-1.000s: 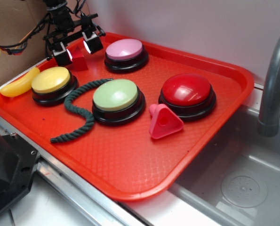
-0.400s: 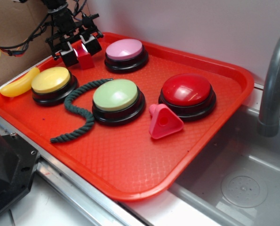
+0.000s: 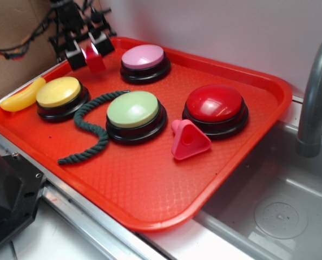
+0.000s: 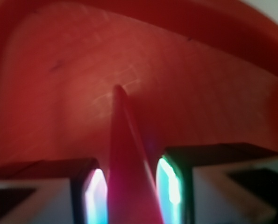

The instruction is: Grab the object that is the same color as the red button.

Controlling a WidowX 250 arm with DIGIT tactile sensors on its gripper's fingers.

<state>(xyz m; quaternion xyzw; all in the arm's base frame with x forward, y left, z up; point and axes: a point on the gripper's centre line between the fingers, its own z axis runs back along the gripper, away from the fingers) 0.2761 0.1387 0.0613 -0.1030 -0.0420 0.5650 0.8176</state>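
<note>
At the far left corner of the red tray (image 3: 150,206), the claw (image 3: 90,50) is clamped on the dark red block (image 3: 94,58), which sits between its two fingers above the tray floor. From the wrist view the block (image 4: 124,163) fills the gap, both pads (image 4: 96,196) pressed against its sides. Rightward of the yellow button (image 3: 59,92) come the green rope (image 3: 90,127), green button (image 3: 132,110), pink button (image 3: 143,57), pink triangular piece (image 3: 189,140) and red button (image 3: 215,104).
</note>
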